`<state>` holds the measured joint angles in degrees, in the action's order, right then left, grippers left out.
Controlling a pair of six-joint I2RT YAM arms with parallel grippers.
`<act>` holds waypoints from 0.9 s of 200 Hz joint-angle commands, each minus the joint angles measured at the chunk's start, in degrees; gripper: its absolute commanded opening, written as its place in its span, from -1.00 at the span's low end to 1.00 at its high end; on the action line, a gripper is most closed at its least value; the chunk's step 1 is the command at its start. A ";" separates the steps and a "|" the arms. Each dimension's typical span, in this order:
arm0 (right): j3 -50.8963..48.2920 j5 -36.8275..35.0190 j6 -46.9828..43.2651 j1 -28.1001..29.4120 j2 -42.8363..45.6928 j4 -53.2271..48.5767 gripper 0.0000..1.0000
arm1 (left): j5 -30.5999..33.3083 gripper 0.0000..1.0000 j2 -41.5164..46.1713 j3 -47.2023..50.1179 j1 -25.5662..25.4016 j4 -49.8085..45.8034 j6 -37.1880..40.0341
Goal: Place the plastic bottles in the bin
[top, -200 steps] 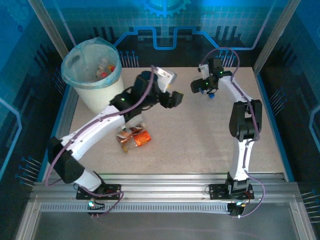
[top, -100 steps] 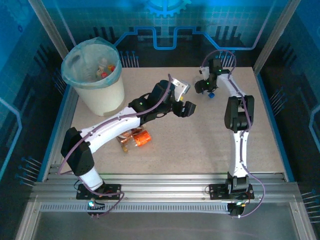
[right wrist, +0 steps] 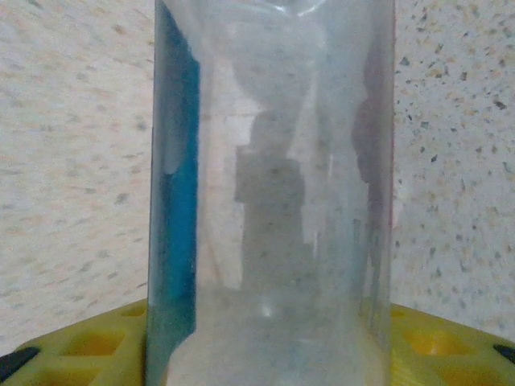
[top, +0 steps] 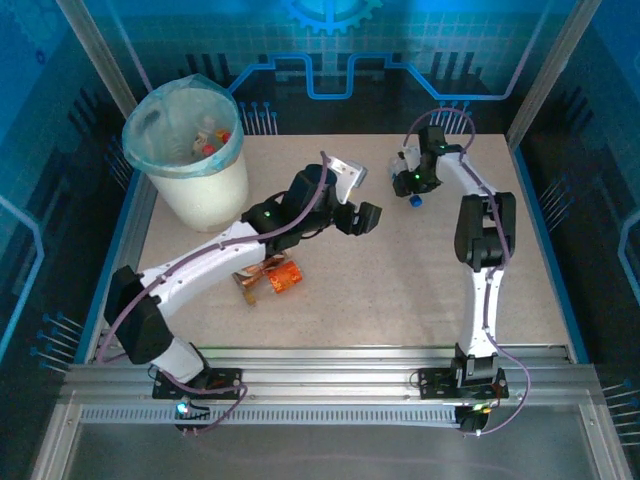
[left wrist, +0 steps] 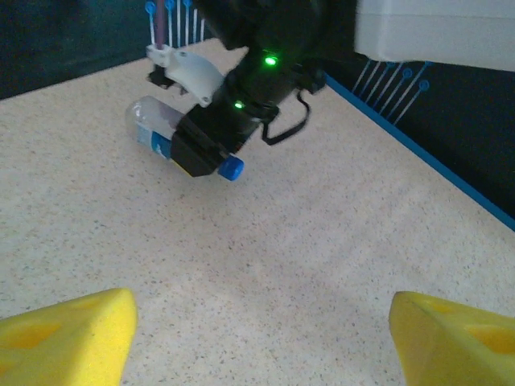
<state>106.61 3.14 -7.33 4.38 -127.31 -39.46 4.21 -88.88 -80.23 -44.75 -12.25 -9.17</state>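
Your right gripper (top: pixel 410 185) straddles the blue-capped bottle (left wrist: pixel 157 125) at one o'clock, ready to lift it. I cannot tell if it is pinched yet — your left gripper (top: pixel 366 217) hangs wide open, empty.

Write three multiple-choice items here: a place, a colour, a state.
1. The bin stands: A) table's far left; B) near right; C) between the arms.
2. Cap of the bottle at the right gripper: A) red; B) blue; C) white.
3. The left gripper: A) open, empty; B) shut on a bottle; C) gripping the bin.
Key: A, it stands far left in the top view; B, the left wrist view shows a blue cap; A, its yellow fingers are wide apart with nothing between.
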 commanded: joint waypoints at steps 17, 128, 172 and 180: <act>-15.41 10.46 8.60 4.22 19.73 8.35 0.08 | 3.58 0.73 5.56 3.39 2.48 2.76 -6.79; -37.28 14.82 13.22 29.65 46.28 24.14 0.13 | -2.46 0.71 22.63 24.18 11.19 12.25 -26.43; -37.57 15.33 12.81 32.72 46.51 24.32 0.12 | -0.18 0.54 25.99 27.21 11.27 12.00 -27.56; -37.86 15.49 13.09 33.11 46.88 24.62 0.12 | -0.25 0.53 26.21 27.38 11.33 11.74 -27.95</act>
<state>69.41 17.41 5.06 36.05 -82.43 -17.34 2.90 -64.10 -53.89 -33.58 -1.65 -35.20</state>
